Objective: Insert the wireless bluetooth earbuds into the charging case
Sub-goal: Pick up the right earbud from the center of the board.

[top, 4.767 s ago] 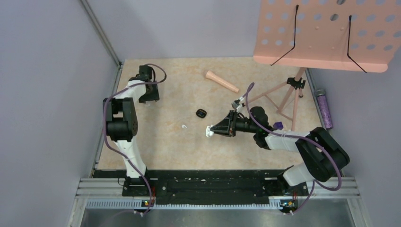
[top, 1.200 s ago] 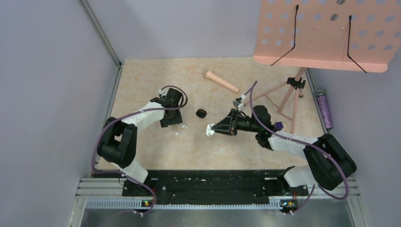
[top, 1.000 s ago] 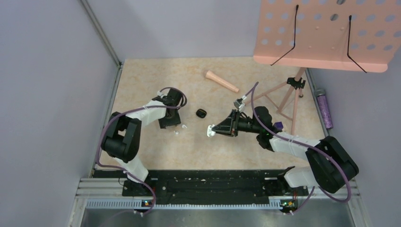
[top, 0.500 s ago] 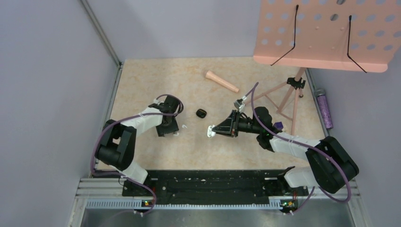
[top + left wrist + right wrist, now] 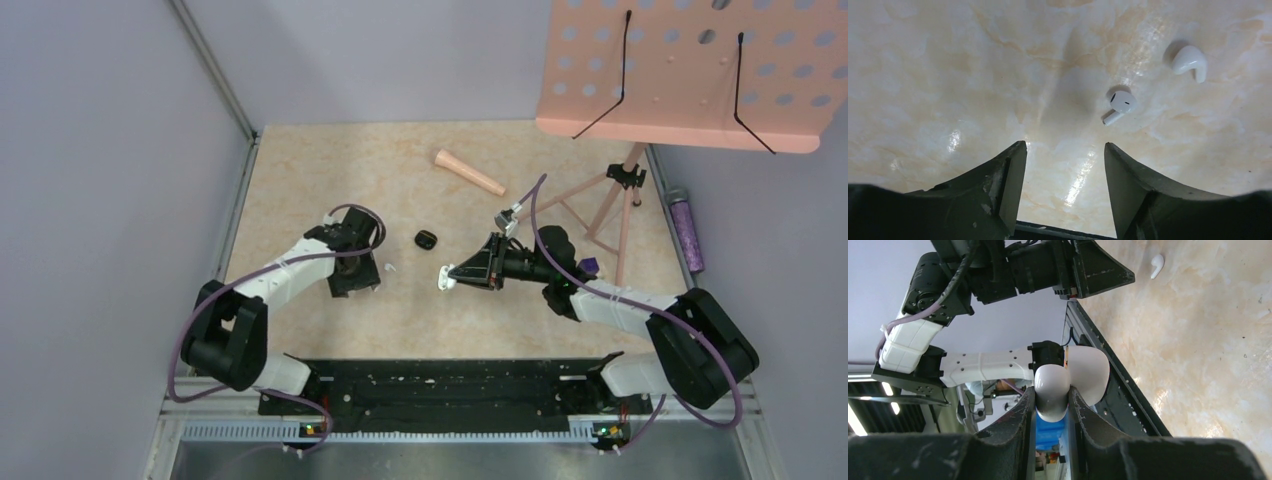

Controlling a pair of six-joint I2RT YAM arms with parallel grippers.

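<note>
While right claw (image 5: 1052, 396) clamps charging case (image 5: 1089, 371), left claw (image 5: 1063, 151) gapes near earbuds (image 5: 1122, 102)

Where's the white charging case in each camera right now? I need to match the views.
Top external: charging case at the right gripper tips, mid-table.
Left wrist: not in it.
Right wrist: centre frame, clamped in that gripper.
Shared landmark: the left gripper, top of the right wrist view, bottom of its own.

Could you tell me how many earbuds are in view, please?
2. One earbud lies on the table just ahead of the left gripper; the other earbud lies beyond it. More may be hidden.
</note>
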